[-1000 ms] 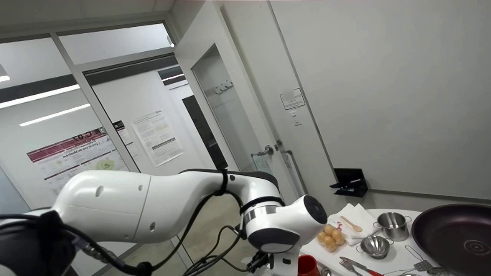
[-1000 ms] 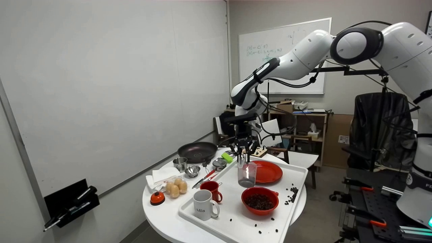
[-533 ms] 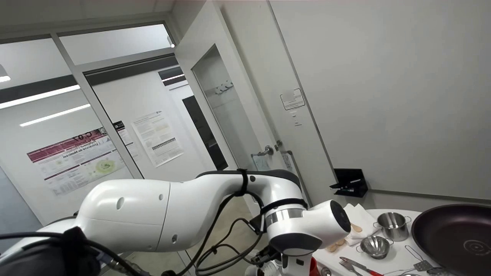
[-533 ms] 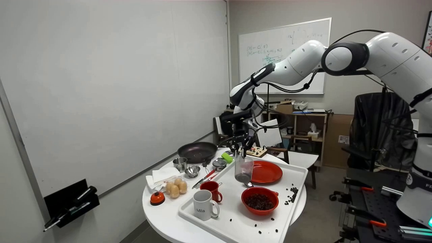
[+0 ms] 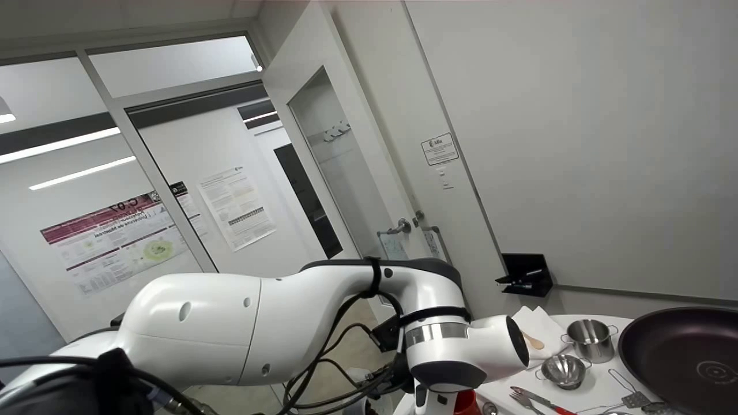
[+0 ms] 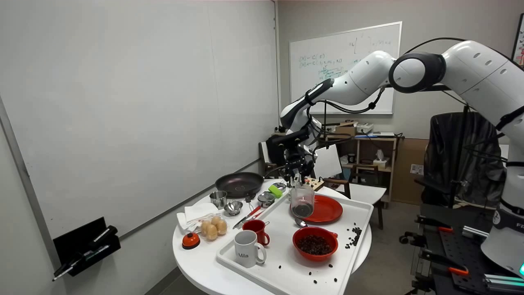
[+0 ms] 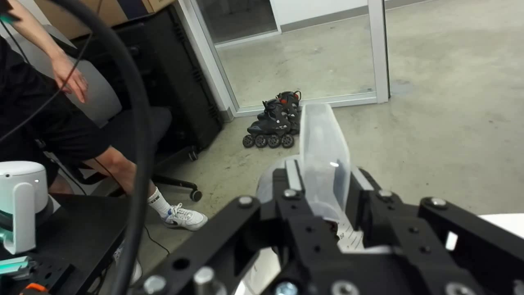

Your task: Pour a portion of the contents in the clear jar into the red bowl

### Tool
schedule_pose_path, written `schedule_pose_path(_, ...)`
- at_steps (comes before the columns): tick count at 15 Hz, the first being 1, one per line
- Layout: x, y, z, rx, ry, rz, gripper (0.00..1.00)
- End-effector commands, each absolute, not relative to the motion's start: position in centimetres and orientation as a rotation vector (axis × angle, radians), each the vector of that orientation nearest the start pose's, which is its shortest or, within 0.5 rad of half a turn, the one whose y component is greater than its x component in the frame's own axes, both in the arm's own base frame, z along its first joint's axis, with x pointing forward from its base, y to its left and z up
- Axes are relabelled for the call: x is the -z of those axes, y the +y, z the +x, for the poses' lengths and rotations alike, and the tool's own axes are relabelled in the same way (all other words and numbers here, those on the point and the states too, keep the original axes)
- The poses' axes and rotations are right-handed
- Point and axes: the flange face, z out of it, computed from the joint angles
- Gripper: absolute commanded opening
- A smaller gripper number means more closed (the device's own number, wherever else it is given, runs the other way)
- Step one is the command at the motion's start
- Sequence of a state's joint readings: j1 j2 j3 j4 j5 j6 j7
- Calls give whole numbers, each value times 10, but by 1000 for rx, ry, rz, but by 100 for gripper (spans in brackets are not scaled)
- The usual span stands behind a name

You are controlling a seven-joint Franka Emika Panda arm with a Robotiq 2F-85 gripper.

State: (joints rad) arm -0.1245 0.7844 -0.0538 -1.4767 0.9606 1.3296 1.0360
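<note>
The clear jar (image 6: 303, 200) hangs above the far part of the tray, in front of the red plate, with dark contents low inside. It is slightly tilted. My gripper (image 6: 298, 180) is above it in an exterior view. In the wrist view my gripper (image 7: 327, 176) is shut on the jar's clear handle (image 7: 323, 147), with one finger on each side; part of the scale on the jar's wall shows below. The red bowl (image 6: 315, 257) stands on the tray, nearer that camera than the jar, with dark beans inside. The gripper is only partly visible, and the red bowl not at all, in an exterior view where the arm (image 5: 438, 340) shows large.
The white tray (image 6: 282, 282) also holds a red plate (image 6: 327, 213), a spoon (image 6: 300, 222), a red mug (image 6: 256, 229), a white mug (image 6: 245, 250) and loose beans (image 6: 354, 237). A dark pan (image 6: 239, 184) and metal bowls (image 6: 233, 208) stand beside it. A person sits nearby (image 7: 49, 106).
The arm has lifted the jar and drawn it a little away from the red bowl. The jar first shifted left, then right, and its tilt changed. The spoon beneath is uncovered.
</note>
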Motion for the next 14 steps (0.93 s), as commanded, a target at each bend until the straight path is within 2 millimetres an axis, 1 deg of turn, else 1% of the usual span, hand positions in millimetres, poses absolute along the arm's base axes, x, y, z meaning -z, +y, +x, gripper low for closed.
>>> schedule_pose_path(1, -231, -1, 636, -1562, 1400, -1629, 9)
schedule_pose_path(4, -234, 2, 634, -1588, 1347, -1607, 9)
schedule_pose_path(7, -238, 5, 635, -1607, 1292, -1548, 9)
schedule_pose_path(14, -245, 10, 638, -1618, 1234, -1464, 9)
